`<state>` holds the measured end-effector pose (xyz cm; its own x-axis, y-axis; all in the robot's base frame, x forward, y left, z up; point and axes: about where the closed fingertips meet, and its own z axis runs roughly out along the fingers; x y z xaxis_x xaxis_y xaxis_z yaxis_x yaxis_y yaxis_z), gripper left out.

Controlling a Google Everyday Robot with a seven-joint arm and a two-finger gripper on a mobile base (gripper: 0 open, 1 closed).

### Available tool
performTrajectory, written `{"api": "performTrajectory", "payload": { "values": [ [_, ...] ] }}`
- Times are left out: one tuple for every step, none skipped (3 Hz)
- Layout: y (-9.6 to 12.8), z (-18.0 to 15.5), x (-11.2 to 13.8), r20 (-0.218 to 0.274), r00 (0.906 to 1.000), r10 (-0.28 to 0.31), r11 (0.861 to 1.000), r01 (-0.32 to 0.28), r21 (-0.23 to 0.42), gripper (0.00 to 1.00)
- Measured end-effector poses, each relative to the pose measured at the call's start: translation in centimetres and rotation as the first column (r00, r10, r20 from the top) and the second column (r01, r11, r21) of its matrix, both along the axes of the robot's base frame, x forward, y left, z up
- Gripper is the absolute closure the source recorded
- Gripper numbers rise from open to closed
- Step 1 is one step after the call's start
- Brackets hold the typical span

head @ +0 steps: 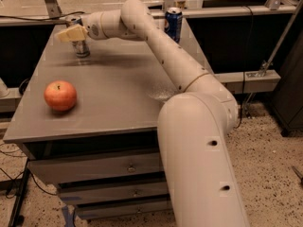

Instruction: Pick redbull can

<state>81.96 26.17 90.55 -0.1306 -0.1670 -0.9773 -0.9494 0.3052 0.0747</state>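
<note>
The redbull can (81, 49) is a slim silver can standing upright at the far left of the grey table (118, 93). Its lower part and top show; the part between is hidden behind my gripper. My gripper (71, 33) has cream-coloured tips and sits at the can's upper part, reaching slightly past it to the left. My white arm (156, 41) stretches across the table from the lower right to the gripper.
A wider dark-blue Pepsi can (173, 23) stands upright at the table's far right edge, just behind my arm. A red apple (60, 95) lies near the front left. Drawers (104, 167) sit under the tabletop. Metal frames and cables stand behind the table.
</note>
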Motion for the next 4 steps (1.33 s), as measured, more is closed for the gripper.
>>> {"api": "performTrajectory", "payload": {
  "values": [
    [0.2,-0.4,0.5,-0.011,0.9999,-0.007,1.0,0.007,0.001,0.41],
    [0.0,0.7,0.5,-0.002,1.0,-0.009,1.0,0.009,0.007,0.64],
    [0.4,4.0,-0.1,0.012,0.9999,0.002,0.999,-0.003,0.051,0.87],
    [1.1,8.9,-1.4,0.031,0.9995,0.007,0.995,-0.01,0.099,1.0]
  ]
}}
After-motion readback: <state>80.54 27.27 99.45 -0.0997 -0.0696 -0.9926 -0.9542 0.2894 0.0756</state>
